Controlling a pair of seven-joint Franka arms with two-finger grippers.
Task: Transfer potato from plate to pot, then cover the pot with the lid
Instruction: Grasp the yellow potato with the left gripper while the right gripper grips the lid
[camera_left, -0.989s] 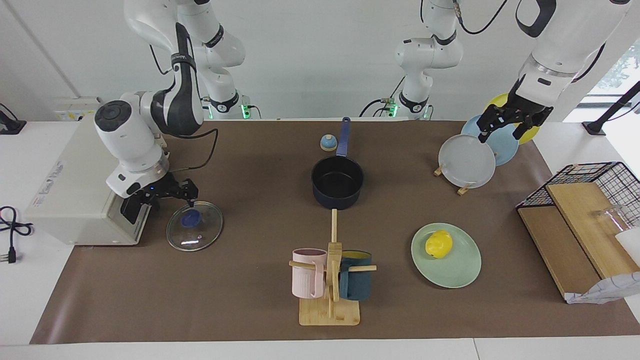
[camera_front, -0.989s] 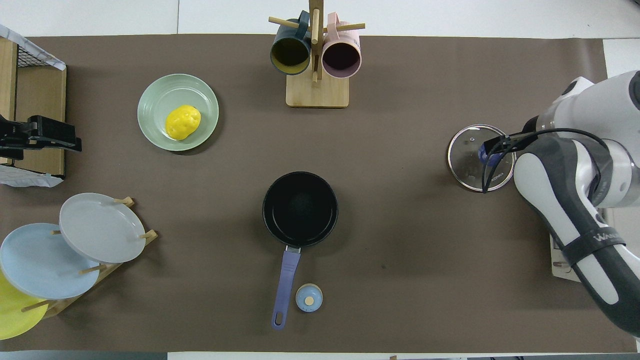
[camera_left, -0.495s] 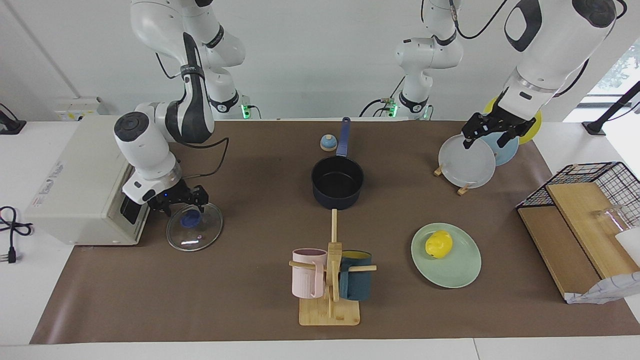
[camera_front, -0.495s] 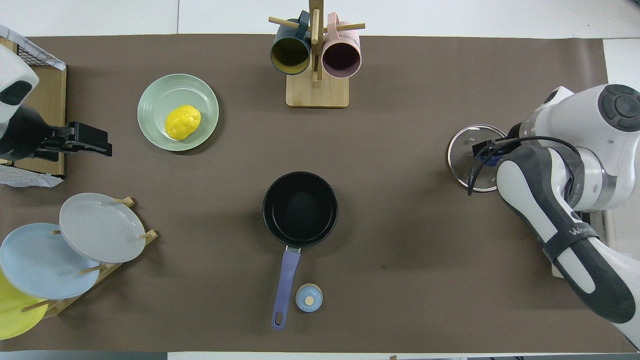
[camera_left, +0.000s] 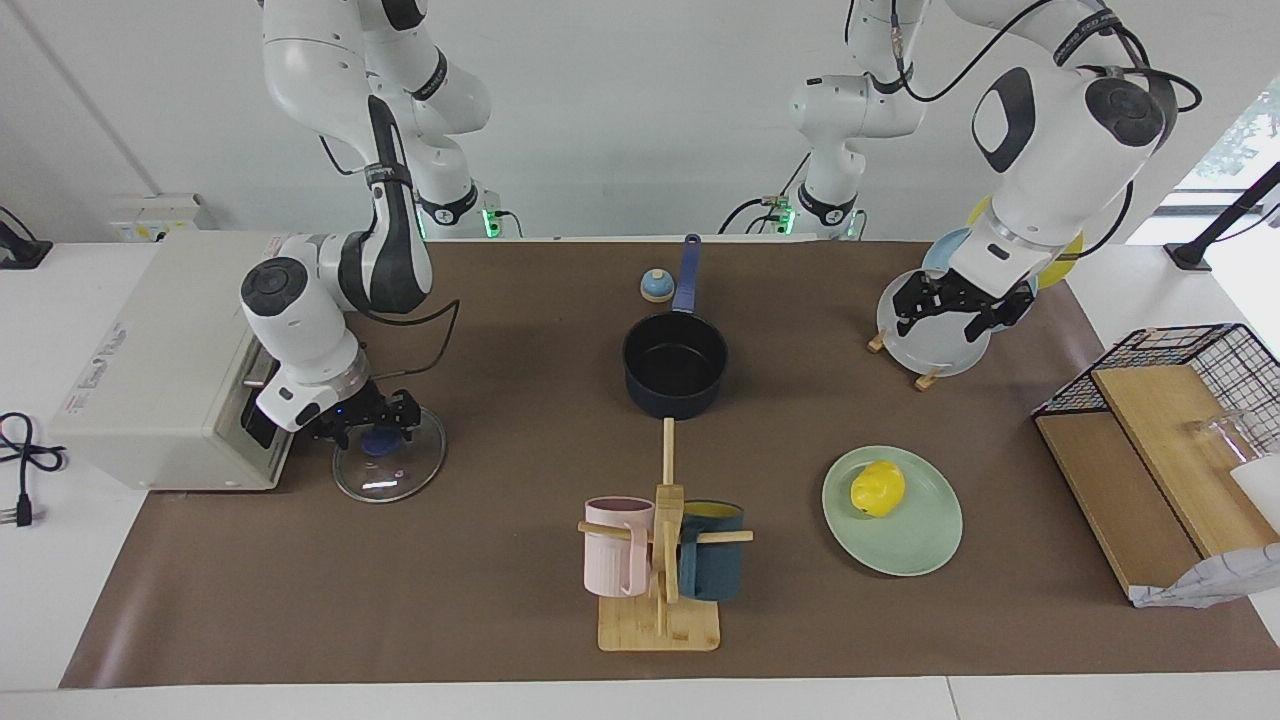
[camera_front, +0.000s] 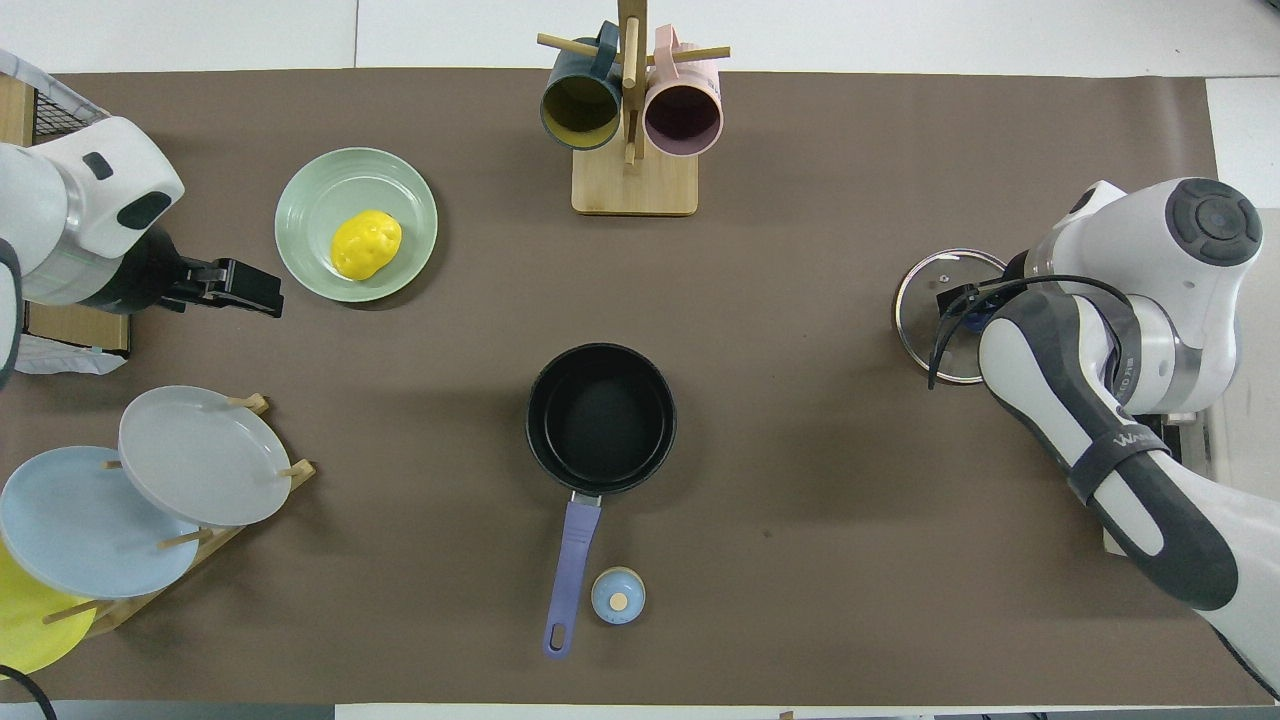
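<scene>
The yellow potato lies on the mint-green plate. The navy pot stands uncovered at mid table, and its blue handle points toward the robots. The glass lid lies flat at the right arm's end. My right gripper is low over it, open, with a finger on each side of the blue knob. My left gripper is open and empty in the air, over the mat between the plate rack and the mint plate.
A wooden rack with white, light-blue and yellow plates stands at the left arm's end. A mug tree with a pink and a teal mug stands farthest from the robots. A small bell sits beside the pot handle. A white box stands beside the lid. A wire basket stands beside the rack.
My right gripper has come down over the lid to its knob. My left gripper has come down from over the plate rack and moved toward the mint plate.
</scene>
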